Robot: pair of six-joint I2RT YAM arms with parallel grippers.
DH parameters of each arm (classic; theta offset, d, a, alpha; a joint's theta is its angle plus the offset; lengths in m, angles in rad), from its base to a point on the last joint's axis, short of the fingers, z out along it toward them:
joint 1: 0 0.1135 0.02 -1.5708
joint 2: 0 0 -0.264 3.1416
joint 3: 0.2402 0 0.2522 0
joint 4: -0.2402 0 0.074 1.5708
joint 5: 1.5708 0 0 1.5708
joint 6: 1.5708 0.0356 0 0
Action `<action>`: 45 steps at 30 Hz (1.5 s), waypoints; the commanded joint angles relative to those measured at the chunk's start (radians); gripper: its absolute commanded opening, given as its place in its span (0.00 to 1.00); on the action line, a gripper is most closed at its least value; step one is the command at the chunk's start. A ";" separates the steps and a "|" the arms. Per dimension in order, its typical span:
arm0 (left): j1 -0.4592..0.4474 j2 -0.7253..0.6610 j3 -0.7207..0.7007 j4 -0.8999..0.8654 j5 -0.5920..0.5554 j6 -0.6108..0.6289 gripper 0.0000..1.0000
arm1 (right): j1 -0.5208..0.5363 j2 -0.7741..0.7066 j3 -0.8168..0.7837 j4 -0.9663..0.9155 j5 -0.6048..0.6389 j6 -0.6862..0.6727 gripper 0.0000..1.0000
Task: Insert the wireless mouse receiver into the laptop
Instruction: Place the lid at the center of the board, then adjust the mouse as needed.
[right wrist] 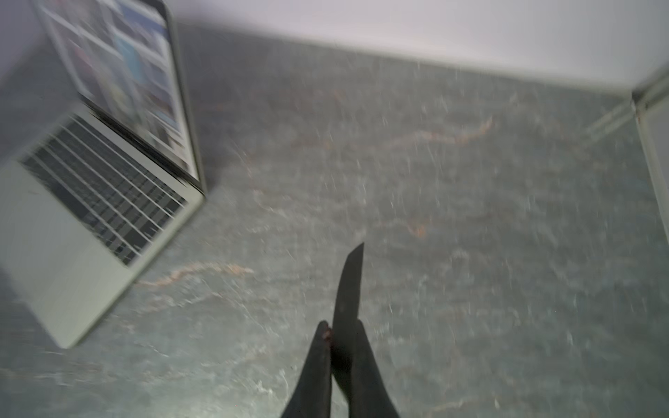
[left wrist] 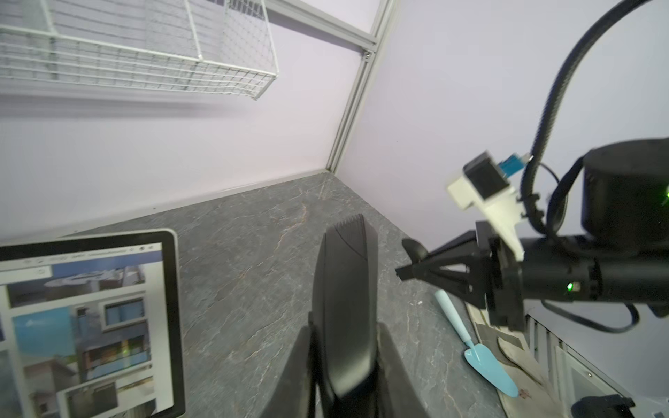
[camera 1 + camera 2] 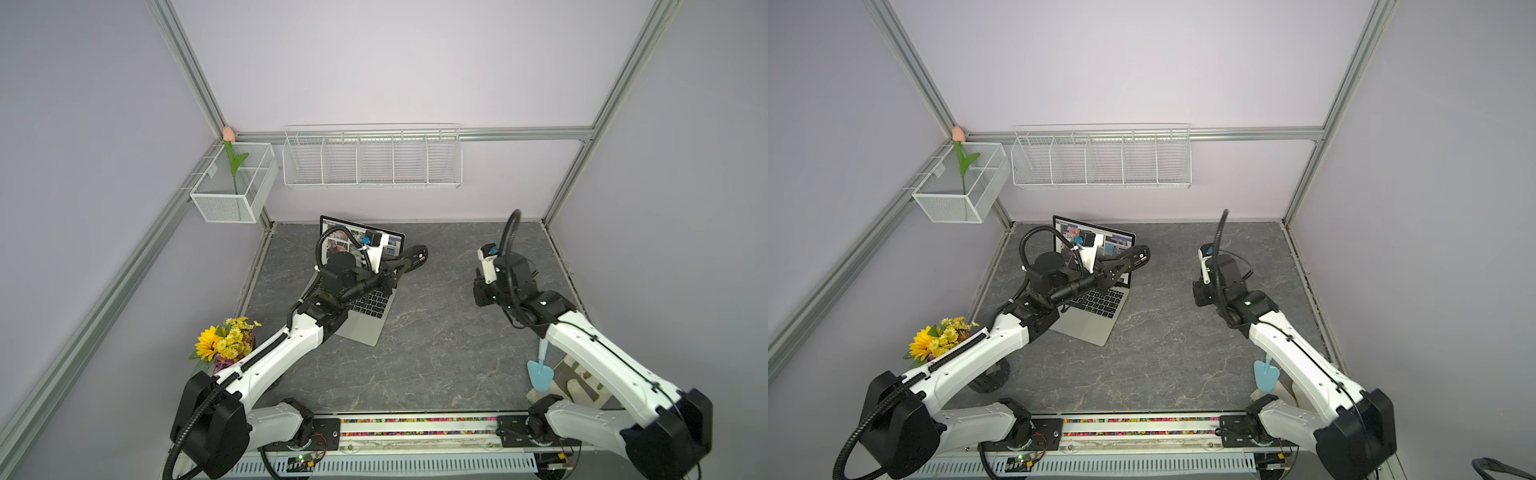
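- Left gripper (image 2: 345,338) is clamped on the mouse (image 3: 413,255), holding it up off the table (image 3: 436,365) beside the laptop (image 3: 365,324) screen.
- Right gripper (image 1: 340,331) is closed on the thin black cover (image 1: 349,286), well apart from the laptop, over bare table.
- Receiver: honestly can't pick it out anywhere. There's a tiny orange-and-pale spot on the mouse face that both top views see, so my guess is it sits in there. It's too small to call, though.
- Step I reckon I'm on: ditch the cover, then go for the receiver.
- To do it well, I'd lower the cover right to the table before opening. I'd put it clear of the laptop's side edge, since I'll want room there to plug in.
- Left grip needs to be firm and level. If the mouse tips, that stub could drop out.
- Right wrist view is blurry, so I'd line up off the top views.
- I'd approach with the jaws barely parted, because the stub is tiny.
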State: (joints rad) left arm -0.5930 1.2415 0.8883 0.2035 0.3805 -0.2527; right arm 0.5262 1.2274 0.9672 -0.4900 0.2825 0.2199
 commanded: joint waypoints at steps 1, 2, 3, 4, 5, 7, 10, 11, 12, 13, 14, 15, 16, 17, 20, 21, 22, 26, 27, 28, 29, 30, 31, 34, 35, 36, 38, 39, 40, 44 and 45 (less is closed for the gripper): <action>0.005 -0.026 0.044 -0.134 -0.015 0.027 0.00 | 0.039 0.094 -0.033 -0.191 0.195 0.180 0.07; 0.005 -0.031 0.047 -0.161 -0.020 0.039 0.00 | 0.054 0.125 -0.048 -0.186 0.206 0.195 0.07; 0.005 -0.037 0.041 -0.171 -0.023 0.048 0.00 | 0.069 0.154 -0.061 -0.179 0.212 0.205 0.07; 0.005 -0.044 0.032 -0.166 -0.025 0.053 0.00 | 0.079 0.184 -0.066 -0.178 0.219 0.213 0.07; 0.005 -0.051 0.017 -0.149 -0.026 0.055 0.00 | 0.091 0.218 -0.070 -0.176 0.225 0.214 0.07; 0.005 -0.067 -0.018 -0.089 -0.029 0.047 0.00 | 0.110 0.279 -0.064 -0.184 0.236 0.214 0.08; 0.005 -0.082 -0.061 0.010 -0.033 0.025 0.00 | 0.120 0.354 -0.049 -0.193 0.219 0.211 0.14; 0.005 -0.082 -0.067 0.028 -0.029 0.021 0.00 | 0.120 0.376 -0.042 -0.200 0.207 0.214 0.16; 0.005 -0.079 -0.068 0.036 -0.026 0.019 0.00 | 0.120 0.395 -0.036 -0.200 0.190 0.212 0.17; 0.005 -0.075 -0.067 0.039 -0.023 0.018 0.00 | 0.121 0.410 -0.034 -0.197 0.179 0.211 0.18; 0.005 -0.073 -0.065 0.038 -0.017 0.015 0.00 | 0.123 0.424 -0.033 -0.192 0.168 0.210 0.18; 0.005 -0.070 -0.065 0.037 -0.012 0.014 0.00 | 0.123 0.433 -0.035 -0.187 0.160 0.210 0.19; 0.005 -0.070 -0.065 0.038 -0.010 0.012 0.00 | 0.123 0.437 -0.035 -0.185 0.155 0.210 0.19; 0.005 -0.070 -0.066 0.039 -0.007 0.012 0.00 | 0.122 0.435 -0.035 -0.183 0.146 0.208 0.21; 0.005 -0.070 -0.068 0.051 0.005 0.017 0.00 | 0.123 0.391 -0.021 -0.186 0.094 0.198 0.35; 0.005 -0.070 -0.070 0.059 0.016 0.028 0.00 | 0.121 0.366 -0.012 -0.189 0.074 0.195 0.41; 0.003 -0.068 -0.071 0.076 0.033 0.044 0.00 | 0.122 0.328 0.004 -0.192 0.050 0.191 0.48; -0.008 -0.059 -0.120 0.243 0.001 0.052 0.00 | 0.104 0.164 0.091 -0.174 -0.029 0.214 0.87; -0.018 -0.057 -0.143 0.313 -0.039 0.060 0.00 | 0.096 0.121 0.111 -0.141 -0.064 0.233 0.93; -0.035 -0.056 -0.162 0.371 -0.085 0.083 0.00 | 0.085 0.080 0.123 -0.095 -0.099 0.265 0.89; -0.063 -0.052 -0.180 0.428 -0.166 0.133 0.00 | 0.068 0.037 0.128 -0.027 -0.157 0.316 0.89; -0.096 -0.042 -0.188 0.472 -0.249 0.190 0.00 | 0.052 -0.002 0.123 0.060 -0.221 0.373 0.89; -0.119 -0.032 -0.185 0.501 -0.297 0.243 0.00 | 0.039 -0.032 0.118 0.140 -0.263 0.431 0.89; -0.139 0.014 -0.170 0.620 -0.389 0.286 0.00 | 0.014 -0.086 0.080 0.439 -0.368 0.640 0.89; -0.139 0.031 -0.169 0.669 -0.397 0.285 0.00 | 0.013 -0.084 0.082 0.507 -0.395 0.696 0.89; -0.140 0.045 -0.167 0.713 -0.396 0.279 0.00 | 0.016 -0.075 0.097 0.538 -0.424 0.741 0.89; -0.145 0.065 -0.159 0.762 -0.392 0.267 0.00 | 0.026 -0.051 0.129 0.560 -0.457 0.800 0.89; -0.150 0.076 -0.150 0.766 -0.385 0.274 0.00 | 0.030 -0.043 0.129 0.595 -0.470 0.833 0.89; -0.155 0.085 -0.141 0.768 -0.388 0.284 0.00 | 0.035 -0.034 0.123 0.643 -0.477 0.862 0.89; -0.168 0.114 -0.154 0.862 -0.358 0.305 0.00 | 0.046 0.011 0.129 0.755 -0.511 0.914 0.89; -0.168 0.116 -0.153 0.870 -0.344 0.302 0.00 | 0.048 0.020 0.133 0.752 -0.507 0.917 0.89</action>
State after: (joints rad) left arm -0.7544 1.3502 0.7105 0.9337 0.0231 0.0200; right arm 0.5648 1.2274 1.0893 0.1379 -0.1719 1.0412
